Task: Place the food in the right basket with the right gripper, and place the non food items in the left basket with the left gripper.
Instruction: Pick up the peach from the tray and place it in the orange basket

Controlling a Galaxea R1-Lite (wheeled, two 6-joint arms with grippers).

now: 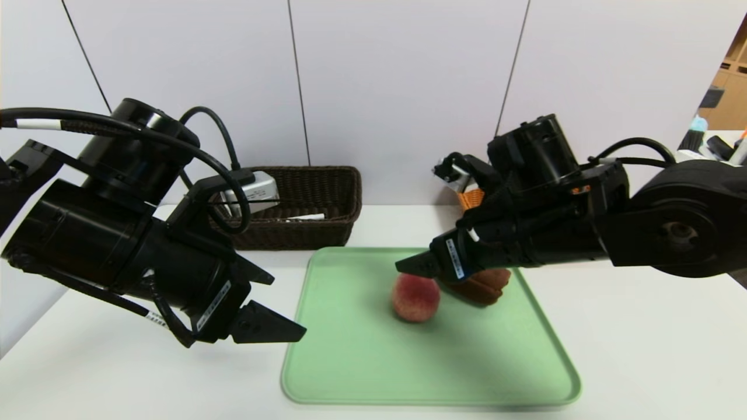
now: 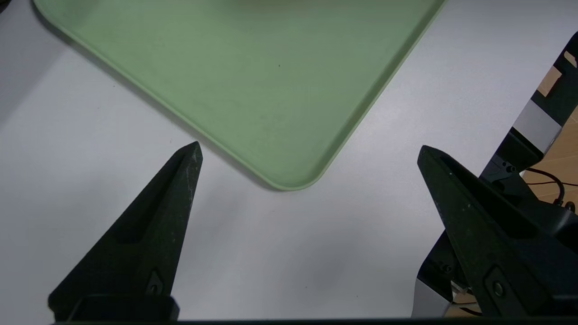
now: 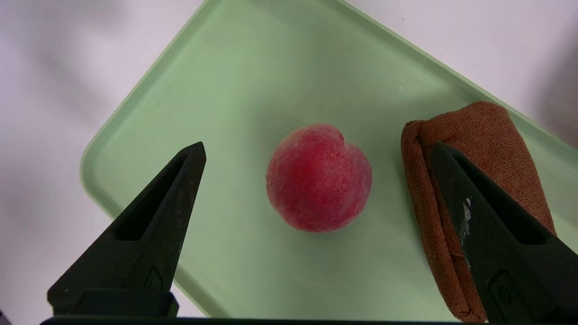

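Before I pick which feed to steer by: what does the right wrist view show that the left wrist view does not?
Only the right wrist view: the peach between the open fingers of the right hand, and the folded brown cloth, partly behind one finger.

Only the left wrist view: the left hand, open with nothing between its fingers, and wooden flooring beyond the table.

Both: part of the green tray and the white table.
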